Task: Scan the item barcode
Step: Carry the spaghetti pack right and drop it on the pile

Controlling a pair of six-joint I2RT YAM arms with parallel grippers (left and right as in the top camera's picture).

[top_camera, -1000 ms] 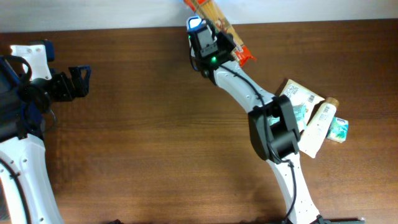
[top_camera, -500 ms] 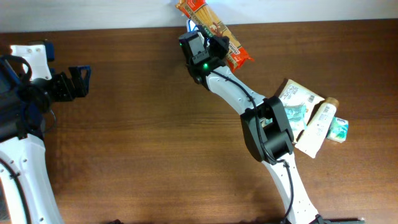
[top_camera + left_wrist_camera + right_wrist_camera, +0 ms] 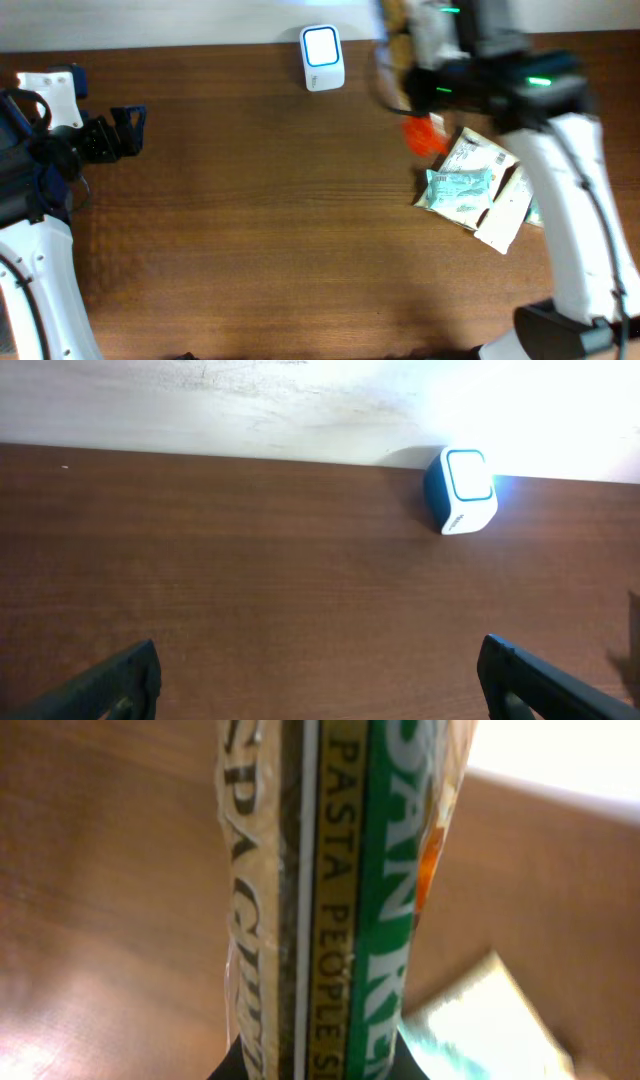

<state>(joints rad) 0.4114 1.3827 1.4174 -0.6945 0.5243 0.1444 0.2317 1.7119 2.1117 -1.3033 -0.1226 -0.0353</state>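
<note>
Nearest the robot's side, the brown wooden tabletop (image 3: pixel 250 250) carries a loose heap of packets to the right. A pale green pouch (image 3: pixel 458 188) lies on top, overlapping a cream packet (image 3: pixel 503 212) beside it and a white printed packet (image 3: pixel 478 155) just behind it.

On the left side, the left claw (image 3: pixel 125 132) hangs with its two dark fingers (image 3: pixel 120 680) wide apart and nothing between them. It points across the bare wood toward the far right.

Farther back on the right, the right arm shows only as a blur in the overhead view. The right claw (image 3: pixel 418 78) is clamped tight on the spaghetti packet (image 3: pixel 340 900), which is lifted off the tabletop. The wrist camera sees the packet lengthwise, filling the view, with cream, gold and green bands and the printed words "PASTA PEOPLE". From above, its orange end (image 3: pixel 425 135) hangs just over the back corner of the heap.

At the far edge, close against the white wall (image 3: pixel 200 400), stands the scanner (image 3: pixel 322 45). It is a small white block with a blue-rimmed window, well to the left of the raised packet and not touching it.
</note>
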